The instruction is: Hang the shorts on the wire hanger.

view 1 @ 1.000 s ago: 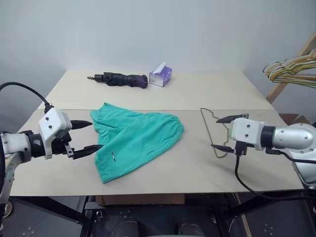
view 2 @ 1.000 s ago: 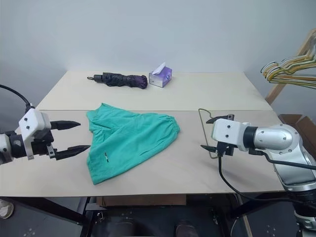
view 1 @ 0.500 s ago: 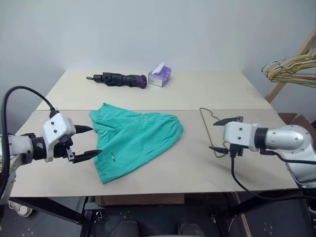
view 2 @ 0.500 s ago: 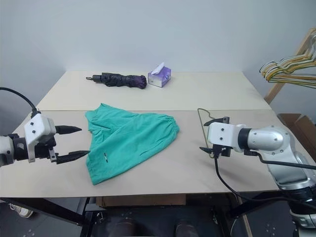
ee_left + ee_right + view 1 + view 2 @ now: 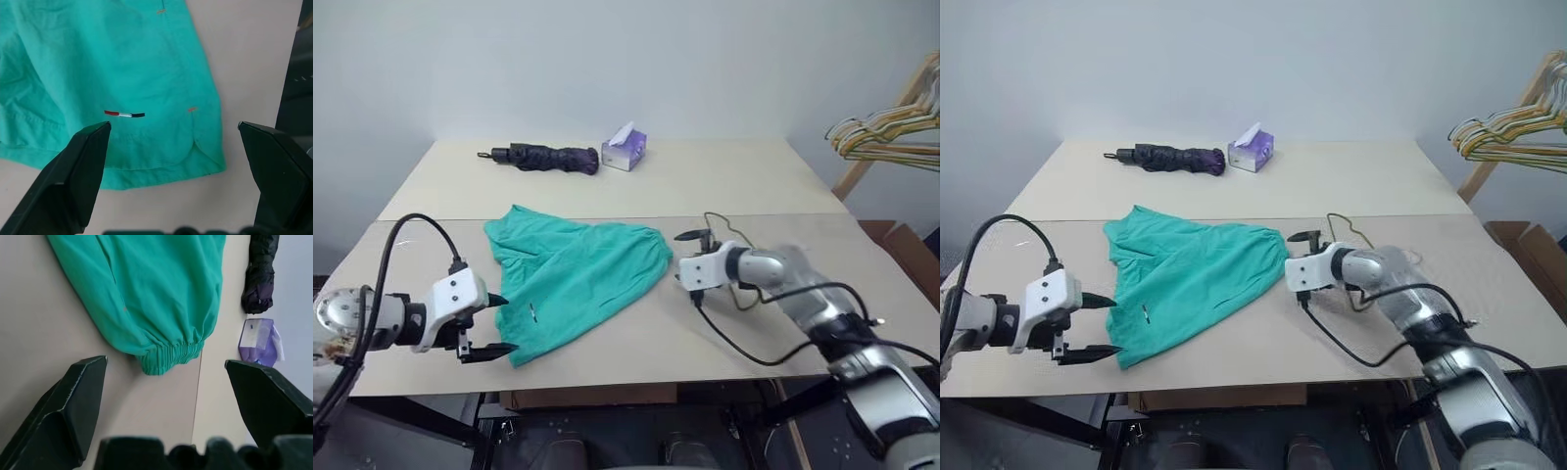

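Lying flat near the table's middle, the shorts are not yet lifted; the wire hanger rests on the table toward its right edge, partly hidden behind the right arm. Nothing is hung. The left gripper, jaws apart, hovers at the near leg hem; the right gripper, also spread, sits just beside the elastic waistband. Hanger outline is hard to trace.

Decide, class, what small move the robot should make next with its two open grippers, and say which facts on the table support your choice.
Probably close in on the shorts from both sides. They lie flat and unheld; the left gripper stands open by the near leg hem, the right gripper open beside the waistband. The wire hanger lies behind the right arm, untouched.
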{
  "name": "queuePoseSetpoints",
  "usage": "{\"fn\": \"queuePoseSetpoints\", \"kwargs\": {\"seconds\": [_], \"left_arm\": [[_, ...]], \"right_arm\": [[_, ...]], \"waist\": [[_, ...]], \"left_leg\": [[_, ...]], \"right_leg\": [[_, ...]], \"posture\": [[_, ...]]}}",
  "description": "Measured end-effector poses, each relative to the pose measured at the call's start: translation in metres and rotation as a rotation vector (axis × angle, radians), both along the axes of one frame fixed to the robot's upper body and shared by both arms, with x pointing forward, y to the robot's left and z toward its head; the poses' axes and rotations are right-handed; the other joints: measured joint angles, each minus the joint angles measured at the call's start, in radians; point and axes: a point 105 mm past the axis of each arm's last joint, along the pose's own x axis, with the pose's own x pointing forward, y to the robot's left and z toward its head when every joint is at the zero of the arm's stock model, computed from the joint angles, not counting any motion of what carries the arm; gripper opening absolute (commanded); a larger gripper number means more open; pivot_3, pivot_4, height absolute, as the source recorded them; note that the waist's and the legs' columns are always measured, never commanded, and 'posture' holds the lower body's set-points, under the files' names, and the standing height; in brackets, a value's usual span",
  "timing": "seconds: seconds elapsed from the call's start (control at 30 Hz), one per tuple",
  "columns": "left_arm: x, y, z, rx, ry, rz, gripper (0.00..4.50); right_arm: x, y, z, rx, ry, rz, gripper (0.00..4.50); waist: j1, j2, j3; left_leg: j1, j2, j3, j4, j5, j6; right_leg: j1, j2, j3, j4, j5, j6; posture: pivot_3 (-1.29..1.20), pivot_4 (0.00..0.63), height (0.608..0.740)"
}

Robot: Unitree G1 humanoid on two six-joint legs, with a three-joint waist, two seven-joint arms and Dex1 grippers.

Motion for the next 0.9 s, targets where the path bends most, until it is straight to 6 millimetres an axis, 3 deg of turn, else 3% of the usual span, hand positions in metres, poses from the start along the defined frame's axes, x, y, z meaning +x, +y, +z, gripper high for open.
{"fn": "queuePoseSetpoints", "kwargs": {"seconds": [0.17, 0.33, 0.4, 0.77, 0.9], "left_arm": [[-0.01, -0.004, -0.013, -0.011, 0.038, 0.011, 4.5], [-0.014, -0.007, -0.013, -0.017, 0.035, 0.012, 4.5], [-0.015, -0.006, -0.014, -0.016, 0.038, 0.018, 4.5], [-0.009, 0.001, -0.018, -0.018, 0.022, 0.067, 4.5], [-0.003, 0.004, -0.027, -0.031, 0.034, 0.077, 4.5]], "right_arm": [[0.016, 0.003, -0.025, -0.046, -0.026, 0.004, 4.47], [0.029, 0.014, -0.026, -0.061, -0.087, 0.021, 4.31], [0.032, 0.016, -0.026, -0.06, -0.091, 0.021, 3.89], [0.026, 0.022, -0.04, -0.058, -0.033, 0.056, 0.07], [0.025, 0.023, -0.04, -0.057, -0.031, 0.057, 0.03]], "waist": [[-0.001, 0.0, 0.0], [-0.003, 0.0, 0.0], [-0.003, 0.0, 0.0], [-0.002, 0.0, 0.0], [-0.003, 0.0, 0.0]], "left_leg": [[0.001, 0.0, 0.0, -0.001, 0.0, 0.0], [0.003, 0.0, 0.0, -0.001, 0.0, 0.0], [0.004, 0.0, 0.0, -0.001, 0.0, 0.0], [0.004, 0.0, 0.0, -0.001, 0.0, 0.0], [0.004, 0.0, 0.0, -0.001, 0.0, 0.0]], "right_leg": [[0.0, 0.0, 0.0, 0.0, 0.0, 0.0], [0.001, 0.0, 0.001, 0.003, 0.0, -0.001], [0.001, 0.0, 0.001, 0.004, 0.0, -0.001], [0.0, 0.0, 0.001, 0.006, 0.0, -0.001], [0.0, 0.0, 0.001, 0.006, -0.001, -0.001]], "posture": [[0.15, 0.0, 0.74], [0.16, 0.0, 0.74], [0.16, 0.0, 0.74], [0.14, 0.0, 0.74], [0.11, 0.0, 0.74]]}}
